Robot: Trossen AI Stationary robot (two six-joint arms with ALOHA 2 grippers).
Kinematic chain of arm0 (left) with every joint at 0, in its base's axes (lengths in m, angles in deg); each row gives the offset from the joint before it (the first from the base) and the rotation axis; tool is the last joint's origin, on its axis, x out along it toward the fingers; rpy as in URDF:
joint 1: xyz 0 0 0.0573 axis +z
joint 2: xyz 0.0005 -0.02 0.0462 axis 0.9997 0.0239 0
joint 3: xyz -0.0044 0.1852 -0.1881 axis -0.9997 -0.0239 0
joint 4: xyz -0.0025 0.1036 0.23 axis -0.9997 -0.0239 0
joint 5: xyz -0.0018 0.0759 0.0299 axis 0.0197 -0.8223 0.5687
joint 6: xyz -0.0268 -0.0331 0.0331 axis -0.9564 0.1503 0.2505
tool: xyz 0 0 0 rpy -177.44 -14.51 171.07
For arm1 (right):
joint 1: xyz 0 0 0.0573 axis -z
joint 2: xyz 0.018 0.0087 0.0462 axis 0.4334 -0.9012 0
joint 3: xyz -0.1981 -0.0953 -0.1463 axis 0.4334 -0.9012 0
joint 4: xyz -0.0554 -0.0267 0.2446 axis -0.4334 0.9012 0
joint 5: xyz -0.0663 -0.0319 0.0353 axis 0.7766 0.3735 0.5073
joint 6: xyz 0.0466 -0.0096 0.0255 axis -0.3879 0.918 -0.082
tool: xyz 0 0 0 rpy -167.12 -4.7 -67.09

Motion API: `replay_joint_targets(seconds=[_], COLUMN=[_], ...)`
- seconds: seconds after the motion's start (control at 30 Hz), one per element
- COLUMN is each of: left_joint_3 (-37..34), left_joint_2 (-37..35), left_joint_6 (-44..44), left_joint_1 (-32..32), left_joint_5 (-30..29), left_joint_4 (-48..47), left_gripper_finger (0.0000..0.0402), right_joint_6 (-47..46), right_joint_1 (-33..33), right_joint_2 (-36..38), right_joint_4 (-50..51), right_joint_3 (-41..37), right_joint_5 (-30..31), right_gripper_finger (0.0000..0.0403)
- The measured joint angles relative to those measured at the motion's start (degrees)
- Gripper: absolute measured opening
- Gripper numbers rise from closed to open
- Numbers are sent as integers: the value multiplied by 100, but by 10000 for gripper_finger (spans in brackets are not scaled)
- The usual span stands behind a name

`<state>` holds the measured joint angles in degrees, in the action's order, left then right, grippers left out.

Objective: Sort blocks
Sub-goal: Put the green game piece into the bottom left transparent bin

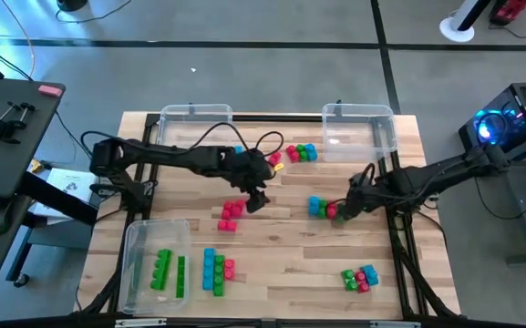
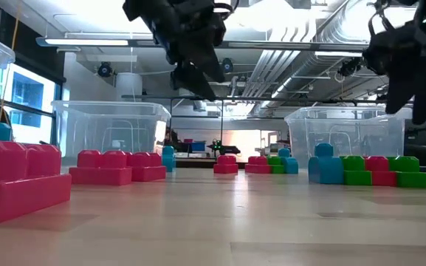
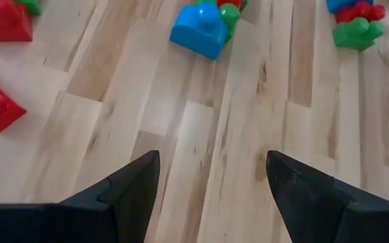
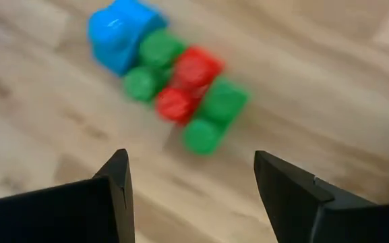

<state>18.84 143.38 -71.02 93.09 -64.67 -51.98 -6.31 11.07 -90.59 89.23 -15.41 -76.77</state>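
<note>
Table: a pale wooden top [image 1: 281,246] is seen from above.
Clear bins: two [image 1: 196,123] [image 1: 360,128] are set at 12 o'clock, one [image 1: 139,264] at 8 o'clock.

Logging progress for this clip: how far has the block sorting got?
Early. Green blocks lie in the near-left bin; a blue-and-pink row sits beside it on the table. Nothing is held: left gripper is open above the pink blocks, right gripper open over a mixed cluster. Two far bins look empty; other mixed clusters remain.
</note>
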Motion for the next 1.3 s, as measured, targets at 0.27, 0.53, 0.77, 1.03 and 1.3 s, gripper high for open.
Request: replay_joint_targets(seconds=[0.27, 0.53, 0.77, 1.03, 1.3], left_joint_3=[-2, -2, -2, -2, -2], left_joint_2=[-29, -34, -34, -34, -34], left_joint_6=[-277, -472, -503, -501, -419], left_joint_1=[84, -12, -124, -218, -240], left_joint_5=[-2, -4, -26, -70, -80], left_joint_4=[640, 850, 845, 839, 835], left_gripper_finger=[257, 257, 257, 257, 257], right_joint_6=[633, 1340, 1950, 1577, 701], right_joint_1=[749, 1443, 1587, 999, 50], right_joint_2=[-235, -636, -1141, -1318, -1318], right_joint_4=[50, -554, -835, -1220, -1807], right_joint_3=[-311, -735, -750, -750, -748], right_joint_5=[136, 455, 190, -229, -550], right_gripper_finger=[44, 6, 1, 0, 0])
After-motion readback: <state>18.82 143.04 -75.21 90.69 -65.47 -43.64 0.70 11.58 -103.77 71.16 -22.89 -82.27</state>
